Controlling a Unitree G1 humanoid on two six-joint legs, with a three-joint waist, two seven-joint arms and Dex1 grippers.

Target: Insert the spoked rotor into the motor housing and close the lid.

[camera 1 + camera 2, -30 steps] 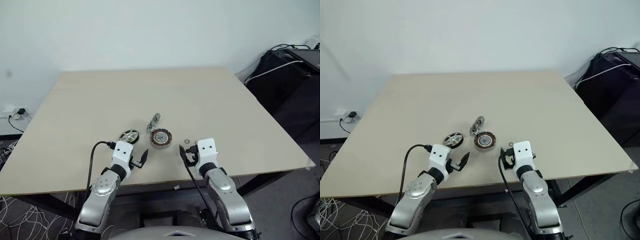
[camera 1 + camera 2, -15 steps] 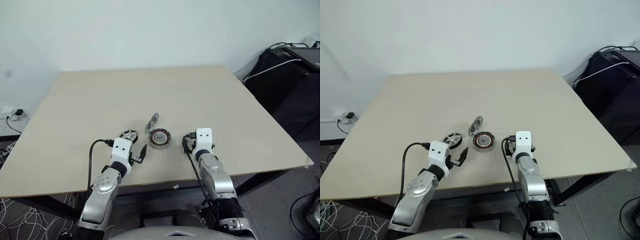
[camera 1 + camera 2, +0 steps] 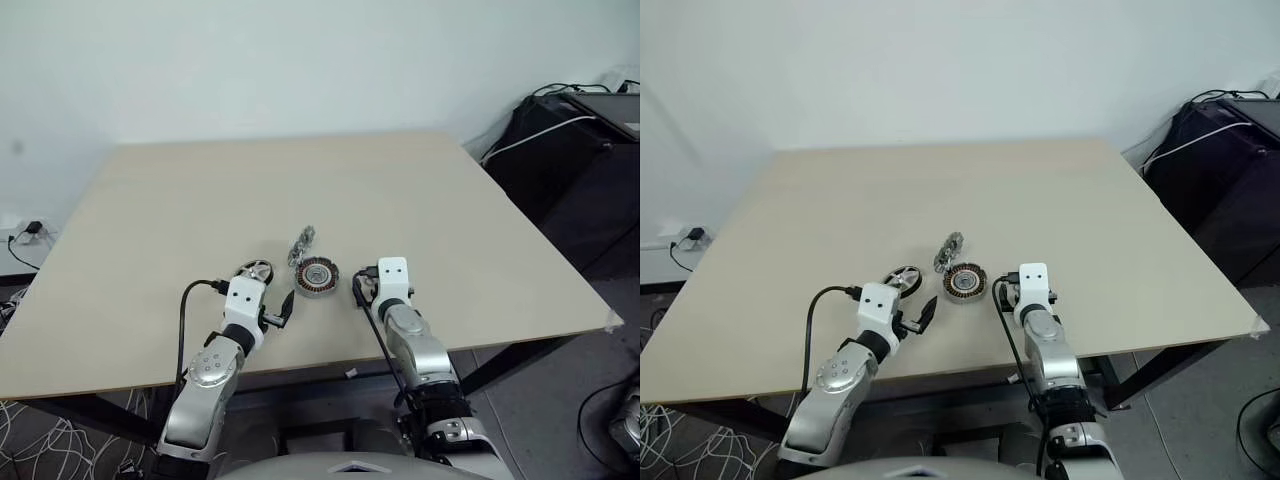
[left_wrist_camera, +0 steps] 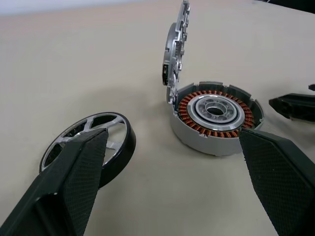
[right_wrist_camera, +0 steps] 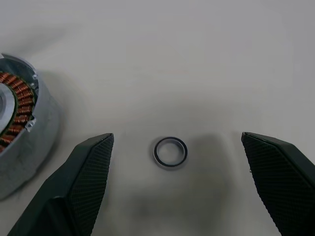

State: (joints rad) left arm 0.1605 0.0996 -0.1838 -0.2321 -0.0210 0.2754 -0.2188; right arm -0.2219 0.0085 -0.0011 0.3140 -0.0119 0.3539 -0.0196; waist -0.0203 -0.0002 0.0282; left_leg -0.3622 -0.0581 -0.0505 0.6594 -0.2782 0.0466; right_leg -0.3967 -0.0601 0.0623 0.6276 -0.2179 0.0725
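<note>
Rotor [image 4: 91, 140] flat on the counter [image 3: 180, 210], just ahead of the left gripper [image 4: 172, 182].
Housing [image 4: 215, 117] lies between both grippers, lid [image 4: 176, 46] propped on edge against it, likely for easy picking. Both grippers released, empty, angled forward-down; right gripper [image 5: 177, 184] straddles a small washer [image 5: 170, 152].

Even bright indoor light, soft shadows, no glare; wrist views slightly soft up close

Copper-wound motor housing [image 4: 215, 118] lies flat on the table, silvery lid [image 4: 176, 54] standing on edge against it, dark-rimmed spoked rotor [image 4: 93, 142] flat nearby
</note>
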